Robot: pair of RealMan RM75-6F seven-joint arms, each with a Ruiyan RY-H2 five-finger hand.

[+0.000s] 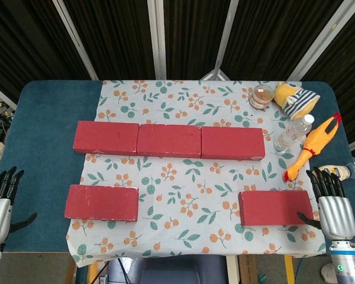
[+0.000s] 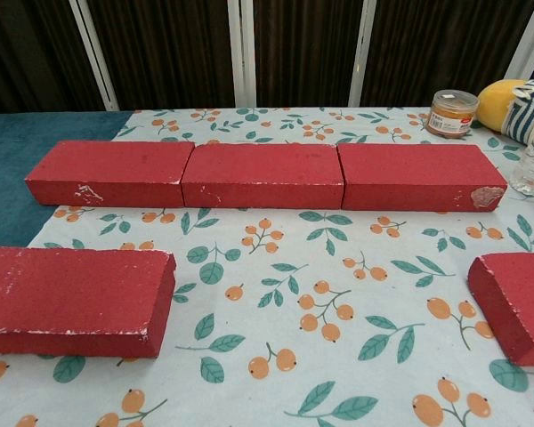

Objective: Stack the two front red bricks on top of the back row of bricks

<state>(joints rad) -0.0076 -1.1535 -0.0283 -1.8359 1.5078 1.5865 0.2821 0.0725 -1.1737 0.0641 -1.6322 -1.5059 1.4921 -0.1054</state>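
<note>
Three red bricks lie end to end as a back row (image 1: 169,140) (image 2: 258,174) across the floral cloth. Closer to me, a front left red brick (image 1: 101,202) (image 2: 71,301) and a front right red brick (image 1: 275,207) (image 2: 516,301) lie flat, far apart. My left hand (image 1: 1,201) hovers at the table's left edge, fingers spread, holding nothing, well left of the front left brick. Just right of the front right brick is my right hand (image 1: 330,201), fingers extended and empty. Neither hand shows in the chest view.
At the back right stand a small jar (image 1: 261,96) (image 2: 451,112), a yellow striped plush (image 1: 296,99), a clear water bottle (image 1: 293,134) and a rubber chicken (image 1: 313,145). A small white object (image 1: 337,171) lies by the right hand. The cloth (image 1: 189,177) covers a blue table.
</note>
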